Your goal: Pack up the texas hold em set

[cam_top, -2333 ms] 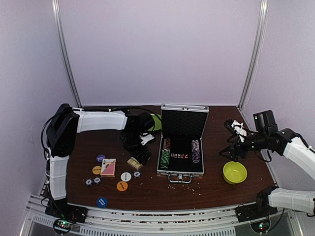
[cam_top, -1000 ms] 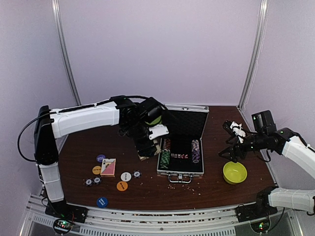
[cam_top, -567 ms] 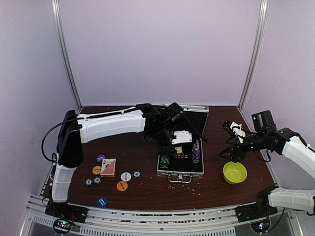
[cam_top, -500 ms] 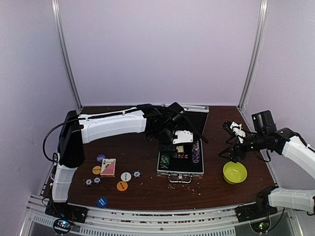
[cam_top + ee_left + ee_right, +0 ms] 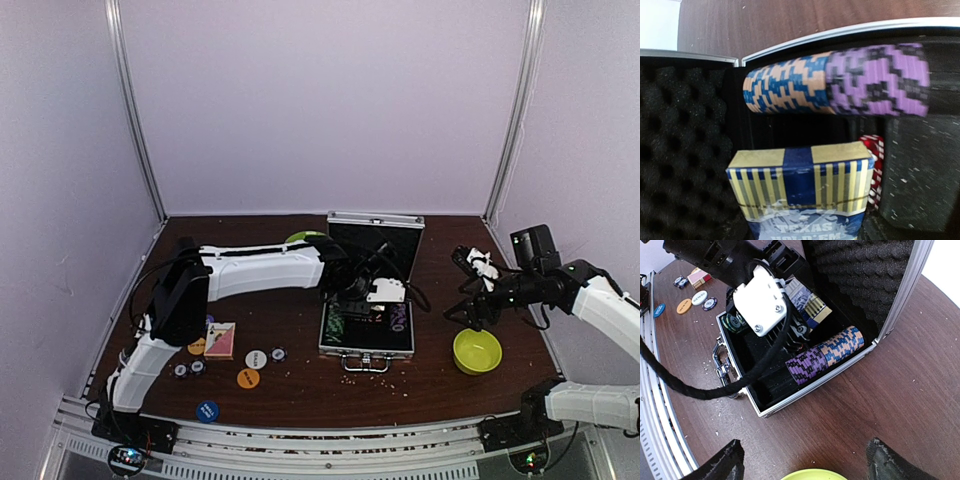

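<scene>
The silver case point(image 5: 365, 353) stands open at mid-table, lid point(image 5: 375, 245) upright. My left gripper point(image 5: 368, 306) reaches into it, shut on a blue-and-gold striped card deck point(image 5: 800, 190), also seen in the right wrist view point(image 5: 808, 306); its fingers are hidden behind the deck. A row of purple and blue-orange chips point(image 5: 840, 82) lies along the case's right side, with red dice point(image 5: 872, 170) beside the deck and green chips point(image 5: 335, 322) at the left. My right gripper point(image 5: 805, 465) is open and empty above the table right of the case.
A yellow-green bowl point(image 5: 477, 350) sits under my right gripper. Left of the case lie a red card deck point(image 5: 220, 340), white point(image 5: 256, 358), orange point(image 5: 248, 378) and blue point(image 5: 207, 410) discs and loose chips point(image 5: 188, 370). A green plate point(image 5: 303, 237) is at the back.
My left arm lifted the striped deck from the table left of the case, swung right and lowered it into the open case. The right arm has not moved.
</scene>
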Robot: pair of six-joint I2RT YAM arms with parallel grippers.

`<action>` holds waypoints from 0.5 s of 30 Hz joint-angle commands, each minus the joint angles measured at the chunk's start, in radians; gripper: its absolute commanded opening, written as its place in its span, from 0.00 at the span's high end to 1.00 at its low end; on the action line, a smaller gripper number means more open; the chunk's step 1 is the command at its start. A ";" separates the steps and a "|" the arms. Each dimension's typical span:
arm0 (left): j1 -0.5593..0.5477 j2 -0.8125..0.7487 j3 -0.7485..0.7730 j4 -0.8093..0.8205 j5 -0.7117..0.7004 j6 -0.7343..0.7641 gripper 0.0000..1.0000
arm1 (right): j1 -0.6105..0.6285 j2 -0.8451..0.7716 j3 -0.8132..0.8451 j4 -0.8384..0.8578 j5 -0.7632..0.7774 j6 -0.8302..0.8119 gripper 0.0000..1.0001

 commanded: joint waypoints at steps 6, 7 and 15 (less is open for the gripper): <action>0.004 0.058 0.083 0.107 -0.079 0.021 0.44 | -0.005 0.020 -0.007 -0.017 0.002 -0.012 0.16; 0.005 0.064 0.088 0.106 -0.086 0.022 0.44 | -0.005 0.020 -0.006 -0.018 0.001 -0.013 0.16; 0.007 0.071 0.075 0.097 -0.082 0.027 0.39 | -0.004 0.027 -0.006 -0.020 0.001 -0.015 0.16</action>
